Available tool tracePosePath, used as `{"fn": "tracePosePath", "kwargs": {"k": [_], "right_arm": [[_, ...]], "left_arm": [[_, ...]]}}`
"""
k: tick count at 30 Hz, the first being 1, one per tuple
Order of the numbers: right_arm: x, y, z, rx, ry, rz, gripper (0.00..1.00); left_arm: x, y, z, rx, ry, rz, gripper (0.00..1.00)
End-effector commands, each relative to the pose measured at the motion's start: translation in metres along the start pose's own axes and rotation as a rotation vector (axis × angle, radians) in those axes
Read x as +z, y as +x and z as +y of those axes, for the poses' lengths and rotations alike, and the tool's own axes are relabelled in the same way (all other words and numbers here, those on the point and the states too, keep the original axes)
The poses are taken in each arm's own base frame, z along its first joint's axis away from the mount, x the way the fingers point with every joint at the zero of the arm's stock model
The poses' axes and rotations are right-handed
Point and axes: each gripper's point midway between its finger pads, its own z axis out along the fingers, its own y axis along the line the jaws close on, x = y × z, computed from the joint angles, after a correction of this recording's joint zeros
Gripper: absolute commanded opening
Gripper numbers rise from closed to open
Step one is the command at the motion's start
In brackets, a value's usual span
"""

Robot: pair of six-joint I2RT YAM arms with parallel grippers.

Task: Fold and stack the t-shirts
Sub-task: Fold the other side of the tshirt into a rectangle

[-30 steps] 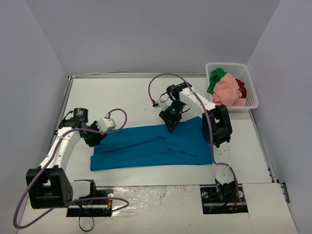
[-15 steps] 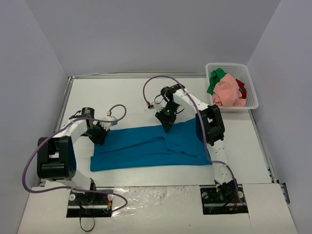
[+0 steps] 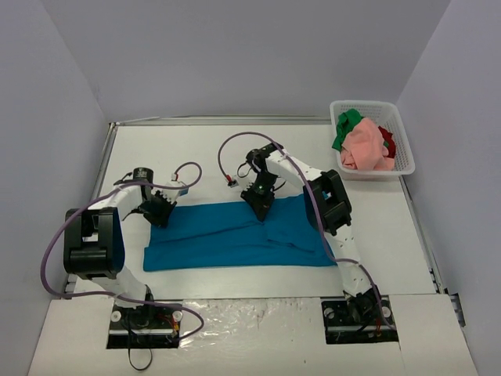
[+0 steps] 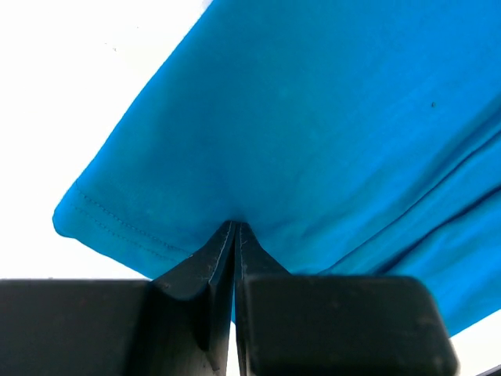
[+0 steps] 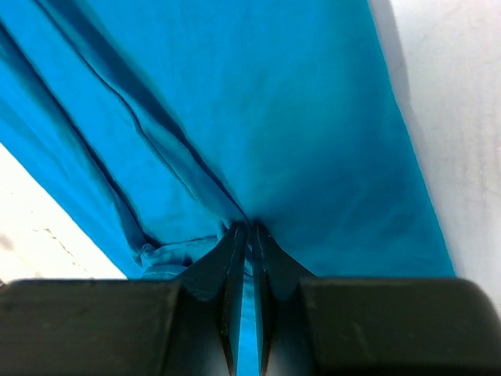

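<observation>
The left hand point(image 4: 235, 227) is clenched on the teal-blue shirt point(image 3: 235, 235). Its two fingers are pressed together, with a bit of cloth pinched at their tips just in from the stitched hem point(image 4: 109, 215) near a corner. The right hand point(image 5: 249, 229) is clamped tight on the same shirt, gripping at a spot where several creases run together. Seen from above, the shirt lies spread as a long strip across the middle of the white worktop point(image 3: 196, 153). The left hand is at its far left corner and the right hand is near the middle of its far edge. There are four shirts in all. The teal-blue one is on the worktop, and a pink shirt point(image 3: 366, 150), a green shirt point(image 3: 347, 125) and a red shirt point(image 3: 388, 139) are bundled together in the one white basket point(image 3: 405, 149) at the far right corner. There are two arms, each with one hand. Only the top view shows the basket, the other three shirts and the whole outline of the teal-blue one. Only the wrist views show the fingertips closed on the cloth. The left wrist view shows the hem stitching, and the right wrist view shows the overlapping folds.
</observation>
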Motion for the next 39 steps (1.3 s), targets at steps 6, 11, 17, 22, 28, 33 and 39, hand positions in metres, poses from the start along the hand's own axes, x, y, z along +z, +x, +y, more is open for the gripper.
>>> {"fn": "tracePosePath", "kwargs": {"k": [6, 11, 17, 22, 28, 33, 39], "right_arm": [[0.010, 0.034, 0.027, 0.006, -0.060, 0.112, 0.04], [0.012, 0.048, 0.034, 0.005, -0.068, 0.130, 0.05], [0.031, 0.061, 0.028, 0.019, -0.071, 0.174, 0.07], [0.028, 0.052, 0.024, 0.022, -0.056, 0.168, 0.10], [-0.030, 0.027, 0.042, -0.062, -0.004, 0.082, 0.31], [-0.065, 0.048, 0.044, -0.061, 0.055, 0.052, 0.42], [-0.064, 0.110, 0.023, 0.059, 0.090, 0.101, 0.21]], "left_arm": [[0.001, -0.003, 0.011, 0.001, -0.042, 0.007, 0.02], [0.003, -0.003, 0.012, -0.010, -0.042, 0.010, 0.02], [0.003, -0.003, 0.013, -0.015, -0.047, 0.009, 0.02], [0.001, -0.004, 0.013, -0.016, -0.050, 0.006, 0.02], [-0.001, -0.005, 0.010, -0.009, -0.040, 0.005, 0.02], [-0.002, -0.007, 0.010, -0.010, -0.039, 0.000, 0.03], [0.000, -0.006, 0.010, -0.007, -0.047, 0.005, 0.02]]}}
